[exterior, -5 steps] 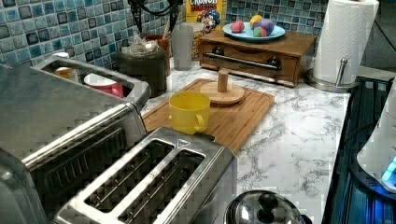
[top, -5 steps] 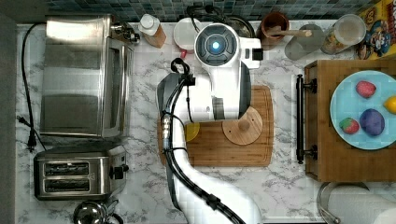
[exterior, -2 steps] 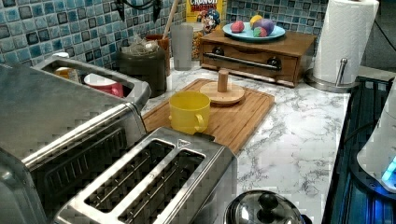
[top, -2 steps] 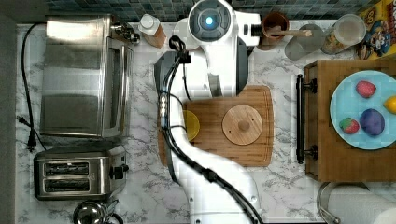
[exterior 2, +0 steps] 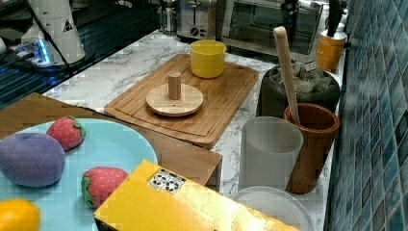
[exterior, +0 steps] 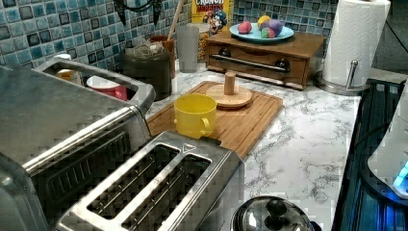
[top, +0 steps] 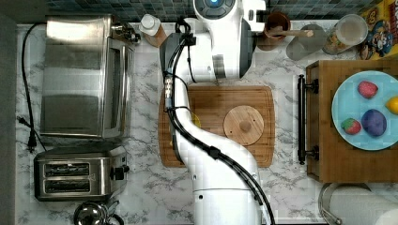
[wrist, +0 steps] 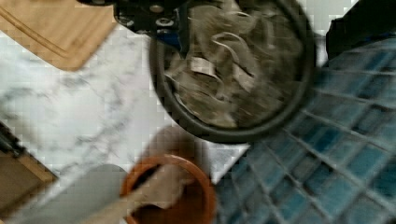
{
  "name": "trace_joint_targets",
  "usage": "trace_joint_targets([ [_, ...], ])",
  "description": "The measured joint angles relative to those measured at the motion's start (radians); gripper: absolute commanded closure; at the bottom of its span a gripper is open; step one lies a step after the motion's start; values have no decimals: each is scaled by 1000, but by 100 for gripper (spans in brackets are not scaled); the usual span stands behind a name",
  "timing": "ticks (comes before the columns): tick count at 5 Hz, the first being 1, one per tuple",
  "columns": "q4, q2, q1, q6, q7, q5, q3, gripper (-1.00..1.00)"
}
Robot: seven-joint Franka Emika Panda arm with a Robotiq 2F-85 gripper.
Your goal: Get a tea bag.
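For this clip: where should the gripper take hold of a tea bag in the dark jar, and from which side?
Probably from straight above, through the open mouth of the dark jar. The tea bags lie loosely heaped inside, and the jar's wall blocks any sideways approach. Pinch a raised edge or corner of a topmost sachet near the middle of the heap, away from the rim.

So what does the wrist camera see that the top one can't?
The wrist view looks straight into the dark jar, at a heap of tea bags; in the top view the arm covers that spot. The top view takes in the toaster, toaster oven, round wooden lid and blue fruit plate. Both catch the cutting board, the brown wooden cup and the marble counter.
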Motion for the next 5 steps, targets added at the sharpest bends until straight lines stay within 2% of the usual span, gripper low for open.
trace_joint_targets([
  [2,16,47,-11,26,-1,0,0,-100],
  [3,21,65,-15,27,-4,-8,1,100],
  [5,22,75,-15,16,-4,-7,10,100],
])
